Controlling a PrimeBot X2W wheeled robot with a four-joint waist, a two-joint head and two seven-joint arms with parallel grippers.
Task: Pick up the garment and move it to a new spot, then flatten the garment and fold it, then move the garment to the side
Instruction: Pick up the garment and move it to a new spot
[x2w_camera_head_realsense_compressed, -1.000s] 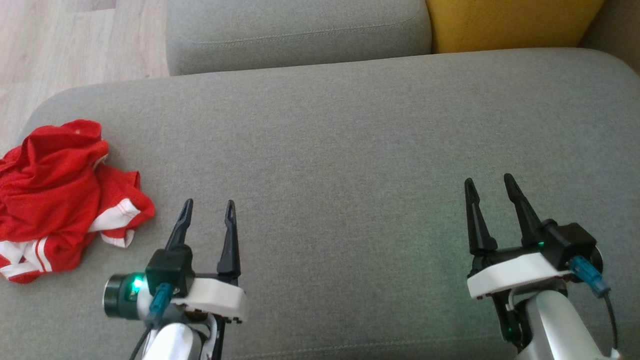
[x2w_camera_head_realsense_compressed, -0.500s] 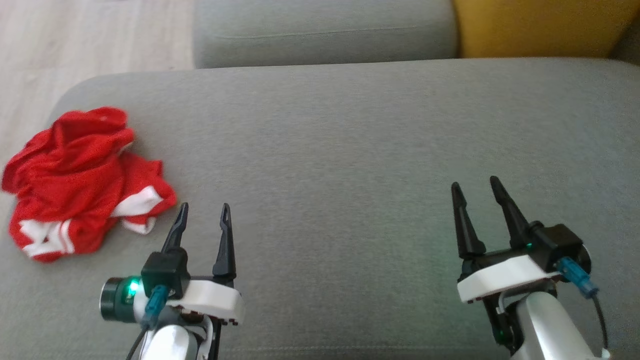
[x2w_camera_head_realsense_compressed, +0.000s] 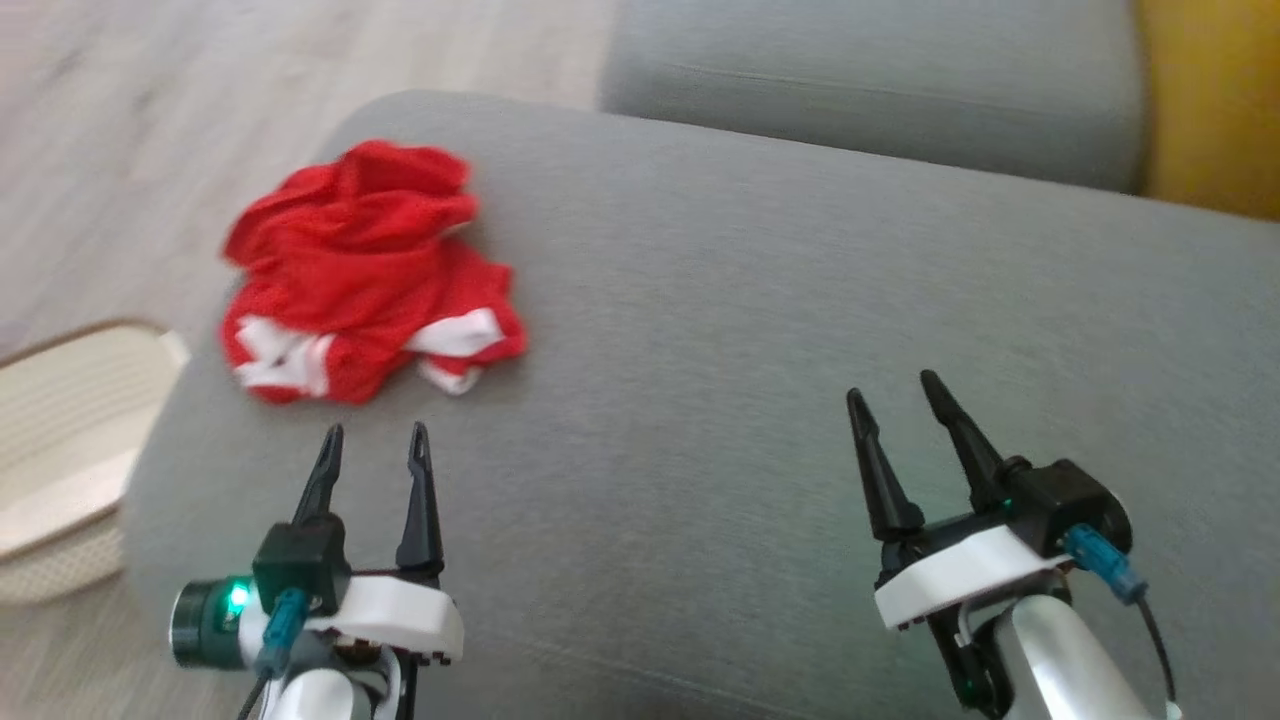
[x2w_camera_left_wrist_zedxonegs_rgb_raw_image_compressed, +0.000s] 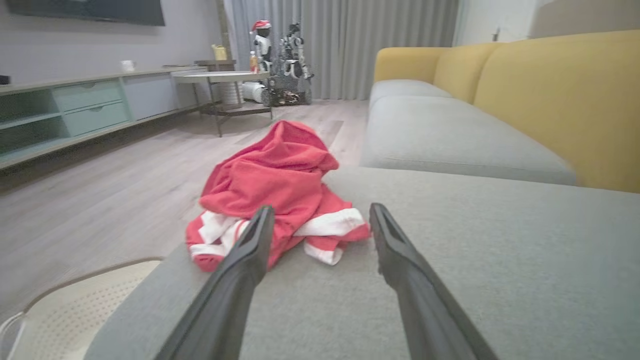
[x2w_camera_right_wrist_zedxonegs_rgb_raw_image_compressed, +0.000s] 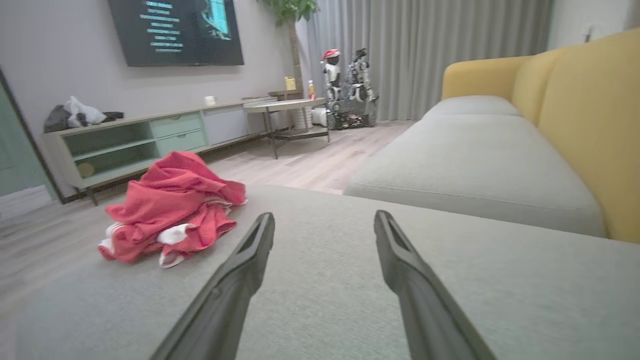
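**Both pincers spread over the grey sofa seat, red garment heaped beyond the left one**

The left pincer (x2w_camera_head_realsense_compressed: 375, 432) sits at the lower left of the head view. Its two dark fingers are spread wide, grip nothing, and point toward the top of the frame. The right pincer (x2w_camera_head_realsense_compressed: 892, 388) sits at the lower right, likewise spread and empty, with its fingers leaning slightly toward the upper left. Both hang over bare fabric, well apart from each other, on pale forearms rising from the bottom edge.

Just beyond the left fingertips lies the garment (x2w_camera_head_realsense_compressed: 360, 270), a crumpled red heap with white bands. It rests in the upper left part of the frame, near the rounded corner of the sofa seat (x2w_camera_head_realsense_compressed: 750, 330). In the left wrist view it shows between and behind the two fingers, and they do not touch it.

A second cushion (x2w_camera_head_realsense_compressed: 870, 110) adjoins the seat along the top of the frame, with a yellow backrest (x2w_camera_head_realsense_compressed: 1210, 100) at the upper right. At the left edge a pale basket (x2w_camera_head_realsense_compressed: 60, 430) stands on the light wood floor (x2w_camera_head_realsense_compressed: 150, 120).

The right wrist view looks across the room. It shows a television (x2w_camera_right_wrist_zedxonegs_rgb_raw_image_compressed: 175, 30) on the wall at the upper left, a long low cabinet (x2w_camera_right_wrist_zedxonegs_rgb_raw_image_compressed: 140, 137) beneath it, and grey curtains (x2w_camera_right_wrist_zedxonegs_rgb_raw_image_compressed: 425, 50) along the top.
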